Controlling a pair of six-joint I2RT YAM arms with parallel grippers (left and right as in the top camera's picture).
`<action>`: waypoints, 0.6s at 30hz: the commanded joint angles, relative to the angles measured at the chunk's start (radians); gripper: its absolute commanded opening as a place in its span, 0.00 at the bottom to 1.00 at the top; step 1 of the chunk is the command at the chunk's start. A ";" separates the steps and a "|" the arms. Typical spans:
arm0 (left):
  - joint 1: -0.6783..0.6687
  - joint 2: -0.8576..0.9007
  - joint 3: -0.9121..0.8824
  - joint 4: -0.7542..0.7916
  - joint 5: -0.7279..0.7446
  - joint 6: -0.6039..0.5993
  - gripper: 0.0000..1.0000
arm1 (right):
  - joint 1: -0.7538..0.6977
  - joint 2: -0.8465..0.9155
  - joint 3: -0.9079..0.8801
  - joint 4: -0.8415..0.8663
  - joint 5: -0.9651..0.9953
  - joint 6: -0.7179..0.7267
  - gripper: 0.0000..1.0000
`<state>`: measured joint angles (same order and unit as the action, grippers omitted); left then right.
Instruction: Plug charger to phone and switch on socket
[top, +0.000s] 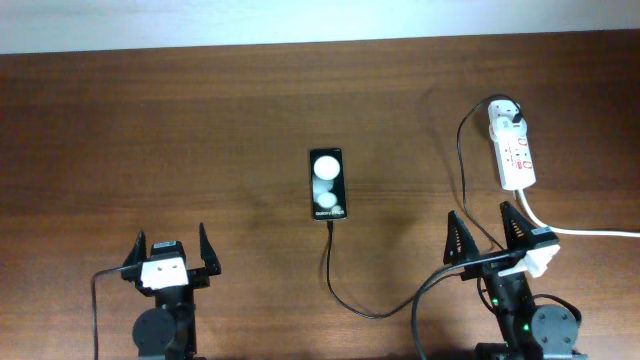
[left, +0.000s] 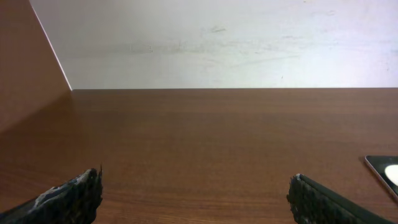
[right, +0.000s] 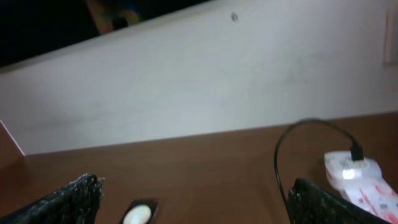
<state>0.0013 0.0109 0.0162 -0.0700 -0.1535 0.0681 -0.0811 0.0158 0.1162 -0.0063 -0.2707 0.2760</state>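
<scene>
The black phone (top: 327, 184) lies in the middle of the table, white patches up. The thin black charger cable (top: 345, 296) runs from its near end in a loop past my right arm and up to the white adapter head (top: 505, 119), which sits plugged in the far end of the white socket strip (top: 517, 155). The plug tip seems seated in the phone. My left gripper (top: 170, 252) is open and empty at the near left. My right gripper (top: 488, 233) is open and empty, near of the socket. The right wrist view shows the phone (right: 140, 213), cable (right: 280, 168) and socket (right: 367, 186).
The socket's thick white cord (top: 585, 231) runs off to the right edge past my right gripper. The table's far edge meets a white wall (top: 300, 20). The left wrist view shows bare wood (left: 205, 143) and a corner of the phone (left: 384, 175).
</scene>
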 joint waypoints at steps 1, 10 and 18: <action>0.003 -0.006 -0.007 0.002 0.008 0.016 0.99 | -0.005 -0.012 -0.053 0.005 0.021 -0.007 0.99; 0.003 -0.006 -0.007 0.002 0.008 0.016 0.99 | -0.005 -0.012 -0.111 -0.037 0.106 -0.069 0.99; 0.003 -0.006 -0.007 0.002 0.008 0.016 0.99 | 0.018 -0.012 -0.111 -0.058 0.106 -0.314 0.99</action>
<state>0.0013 0.0109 0.0162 -0.0700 -0.1535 0.0681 -0.0780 0.0147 0.0109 -0.0559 -0.1761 0.0566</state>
